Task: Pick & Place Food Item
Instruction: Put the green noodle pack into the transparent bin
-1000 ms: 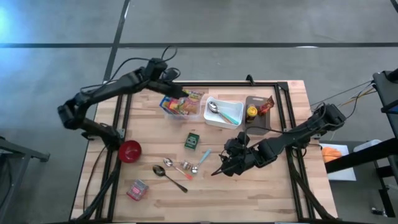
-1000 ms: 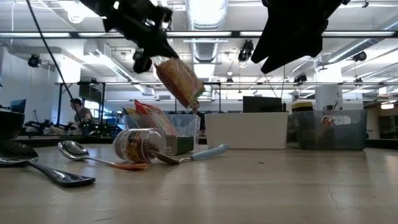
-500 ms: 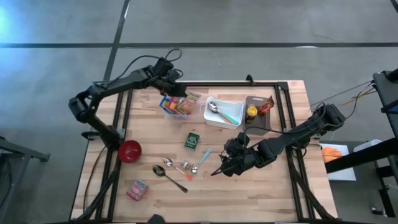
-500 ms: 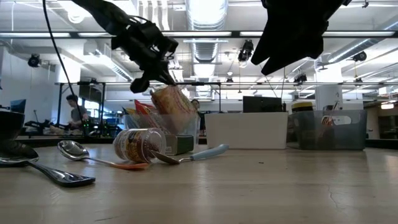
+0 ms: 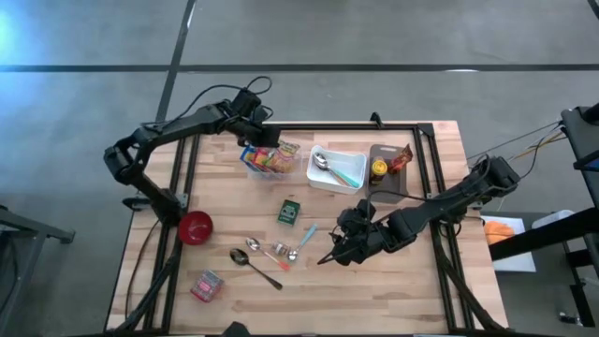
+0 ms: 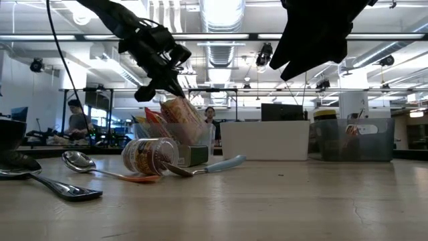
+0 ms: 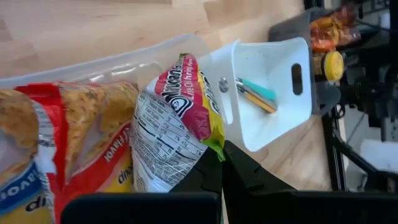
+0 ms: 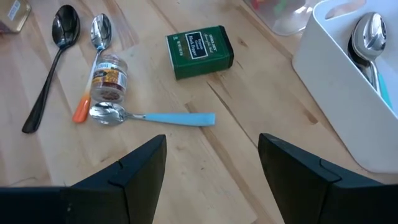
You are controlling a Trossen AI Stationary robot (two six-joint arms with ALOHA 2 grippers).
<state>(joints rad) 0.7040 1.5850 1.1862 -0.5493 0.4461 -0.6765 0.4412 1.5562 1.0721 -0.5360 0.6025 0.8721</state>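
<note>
My left gripper (image 5: 265,140) is at the table's far side, over a clear bin (image 5: 271,164), and is shut on a red, yellow and green noodle packet (image 7: 177,121). Other snack packets (image 7: 74,143) stand in the same bin. In the low view the held packet (image 6: 180,117) slants below the gripper (image 6: 160,73), with its lower part inside the bin. My right gripper (image 5: 335,253) hovers open over the table's middle; nothing is between its fingers (image 8: 140,168). My left gripper pinches the packet's green-yellow end seam (image 7: 214,149) between its two fingers. The fingers slant down from the table's far left. The packet hangs tilted below them, its lower end down in the clear bin beside the other packets.
A white bin (image 5: 339,170) with spoons stands right of the clear bin, then a black tray (image 5: 388,173) with a yellow-lidded jar. On the table lie a green box (image 5: 290,212), a small jar (image 8: 109,78), spoons (image 5: 253,257), a red bowl (image 5: 196,227) and a small packet (image 5: 207,285).
My left gripper has gone down toward the clear bin with the noodle packet, still shut on it. The packet, first hanging above the bin, now stands steeper with its lower part inside it.
</note>
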